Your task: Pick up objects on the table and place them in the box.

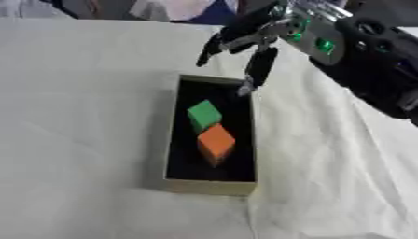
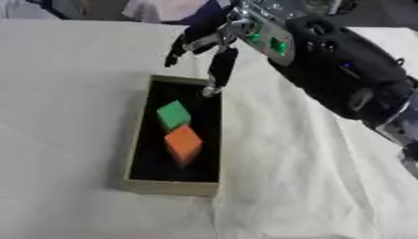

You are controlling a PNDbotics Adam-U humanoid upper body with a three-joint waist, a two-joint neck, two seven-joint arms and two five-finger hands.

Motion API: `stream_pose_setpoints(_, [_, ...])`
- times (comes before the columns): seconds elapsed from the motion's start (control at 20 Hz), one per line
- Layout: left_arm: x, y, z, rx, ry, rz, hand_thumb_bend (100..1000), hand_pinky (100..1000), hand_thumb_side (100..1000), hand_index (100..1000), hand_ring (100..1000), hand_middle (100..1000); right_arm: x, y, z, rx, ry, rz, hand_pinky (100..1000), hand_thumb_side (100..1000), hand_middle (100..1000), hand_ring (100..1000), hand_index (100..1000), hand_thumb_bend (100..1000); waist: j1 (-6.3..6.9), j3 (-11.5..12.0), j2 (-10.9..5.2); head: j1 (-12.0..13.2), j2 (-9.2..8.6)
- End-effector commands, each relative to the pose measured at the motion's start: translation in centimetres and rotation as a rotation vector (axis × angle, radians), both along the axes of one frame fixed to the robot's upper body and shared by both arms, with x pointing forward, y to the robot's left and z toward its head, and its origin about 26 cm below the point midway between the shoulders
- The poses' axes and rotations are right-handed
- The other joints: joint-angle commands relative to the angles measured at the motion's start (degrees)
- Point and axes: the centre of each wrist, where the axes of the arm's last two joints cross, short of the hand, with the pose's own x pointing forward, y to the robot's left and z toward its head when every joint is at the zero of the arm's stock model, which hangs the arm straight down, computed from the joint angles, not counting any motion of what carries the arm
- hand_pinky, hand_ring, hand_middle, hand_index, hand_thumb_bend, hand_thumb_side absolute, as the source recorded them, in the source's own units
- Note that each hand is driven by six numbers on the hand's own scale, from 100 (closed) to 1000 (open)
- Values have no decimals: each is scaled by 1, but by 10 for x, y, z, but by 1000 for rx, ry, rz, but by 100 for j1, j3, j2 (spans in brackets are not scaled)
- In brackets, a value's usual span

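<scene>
A shallow box (image 1: 209, 186) with a tan rim and black inside lies in the middle of the table. Inside it sit a green cube (image 1: 203, 115) and an orange cube (image 1: 216, 143), touching, the orange one nearer me. My right hand (image 1: 253, 42) comes in from the upper right and hovers above the box's far right corner. Its fingers are straight and spread, pointing down, with nothing in them. The left hand shows in neither view.
A white cloth (image 1: 81, 116) covers the whole table, with folds to the right of the box. My right forearm (image 2: 343, 70) fills the upper right. A person's clothing shows at the far edge.
</scene>
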Motion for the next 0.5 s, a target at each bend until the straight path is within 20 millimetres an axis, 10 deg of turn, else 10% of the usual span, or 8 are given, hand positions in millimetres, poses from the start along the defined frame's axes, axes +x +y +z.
stream_pose_setpoints(0.05, [-2, 0, 9, 15, -30, -2, 321, 737, 956, 891, 804, 769, -6, -20, 32, -167, -42, 86, 894, 381, 890, 958, 973, 478, 47, -20, -102, 31, 30])
stream_pose_setpoints(0.5, [-2, 2, 10, 16, -38, 6, 323, 738, 953, 891, 804, 769, -42, -77, 73, -69, -334, -95, 900, 354, 917, 983, 979, 539, 46, -33, -98, 62, 30])
